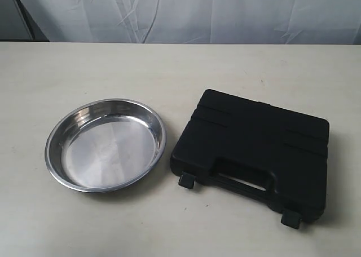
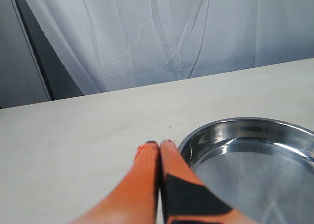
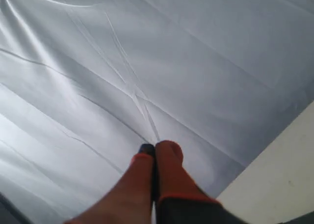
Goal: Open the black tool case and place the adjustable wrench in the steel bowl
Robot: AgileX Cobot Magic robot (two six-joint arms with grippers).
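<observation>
The black tool case (image 1: 256, 150) lies closed on the table at the right, its handle slot and two latches facing the front. The adjustable wrench is hidden. Left of the case sits the steel bowl (image 1: 106, 143), holding nothing; its rim (image 2: 216, 126) also shows in the left wrist view. My left gripper (image 2: 159, 143) is shut with nothing between its orange fingers, held well above the table. My right gripper (image 3: 156, 148) is shut on nothing too, and faces the white curtain, away from the case. Neither gripper appears in the exterior view.
A pale beige table (image 1: 169, 71) carries both objects. A wrinkled white curtain (image 1: 186, 12) hangs behind its far edge. A dark gap (image 2: 34, 52) in the curtain shows in the left wrist view.
</observation>
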